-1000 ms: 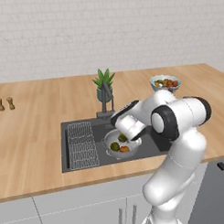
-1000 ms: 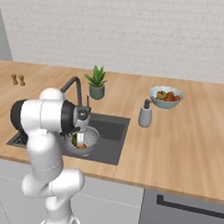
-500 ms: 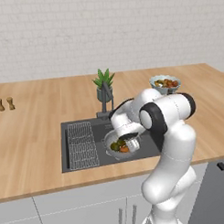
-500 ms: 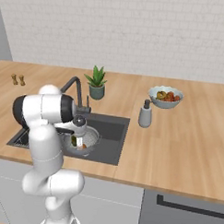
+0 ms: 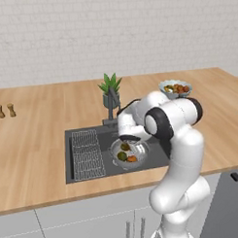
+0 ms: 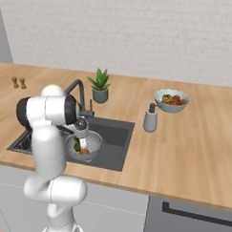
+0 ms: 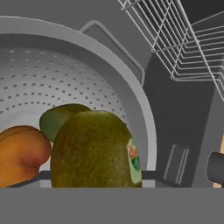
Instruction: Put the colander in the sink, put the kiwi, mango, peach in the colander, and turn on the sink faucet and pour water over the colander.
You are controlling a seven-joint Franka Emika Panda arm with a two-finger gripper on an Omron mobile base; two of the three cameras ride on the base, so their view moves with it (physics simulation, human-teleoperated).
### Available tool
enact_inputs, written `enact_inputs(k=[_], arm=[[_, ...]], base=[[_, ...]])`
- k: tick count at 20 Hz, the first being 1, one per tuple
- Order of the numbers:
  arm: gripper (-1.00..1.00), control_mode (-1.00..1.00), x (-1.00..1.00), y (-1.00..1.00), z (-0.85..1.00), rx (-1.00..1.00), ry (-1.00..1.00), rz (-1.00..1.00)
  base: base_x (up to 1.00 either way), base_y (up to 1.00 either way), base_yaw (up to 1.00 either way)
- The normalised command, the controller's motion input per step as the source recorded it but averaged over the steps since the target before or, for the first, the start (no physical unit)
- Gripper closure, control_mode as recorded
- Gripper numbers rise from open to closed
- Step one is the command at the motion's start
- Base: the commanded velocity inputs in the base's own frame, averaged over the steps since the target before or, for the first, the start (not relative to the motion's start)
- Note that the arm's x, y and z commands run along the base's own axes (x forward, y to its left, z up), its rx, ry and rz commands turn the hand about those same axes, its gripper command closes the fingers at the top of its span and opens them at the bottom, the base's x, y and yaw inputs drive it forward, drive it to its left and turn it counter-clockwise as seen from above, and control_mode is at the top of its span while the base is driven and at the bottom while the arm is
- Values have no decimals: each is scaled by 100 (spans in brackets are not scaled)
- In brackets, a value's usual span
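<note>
The grey colander [image 5: 114, 151] stands in the dark sink [image 5: 156, 156], right of the wire rack [image 5: 88, 153]. My gripper [image 5: 129, 139] hangs just over the colander [image 6: 93, 144], shut on the kiwi [image 7: 94, 151], a brown-green fruit with a small sticker. The kiwi hides the fingertips in the hand view. Below it in the colander [image 7: 131, 87] lie the green mango [image 7: 54, 120] and the orange-red peach [image 7: 19, 155]. From the left base view the peach [image 5: 132, 159] and mango [image 5: 122, 156] lie side by side. The faucet [image 5: 110, 104] stands behind the sink; no water runs.
A potted plant [image 5: 110, 87] stands behind the faucet. A pale blue fruit bowl [image 5: 175, 88] sits at the back right, and a soap dispenser [image 6: 150, 119] is right of the sink. Two small shakers [image 5: 5, 111] stand far left on the wooden counter.
The arm has swung left and raised the hand a little, with the kiwi, toward the back left of the colander. The fruits in the colander have not moved.
</note>
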Motion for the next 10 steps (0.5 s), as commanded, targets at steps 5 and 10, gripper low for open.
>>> enact_inputs(k=[5, 10], arm=[[100, -100, 0, 6, -89, 0, -25, 24], [100, -100, -9, 34, -100, -5, -7, 17]], base=[[0, 0, 0], [0, 0, 0]])
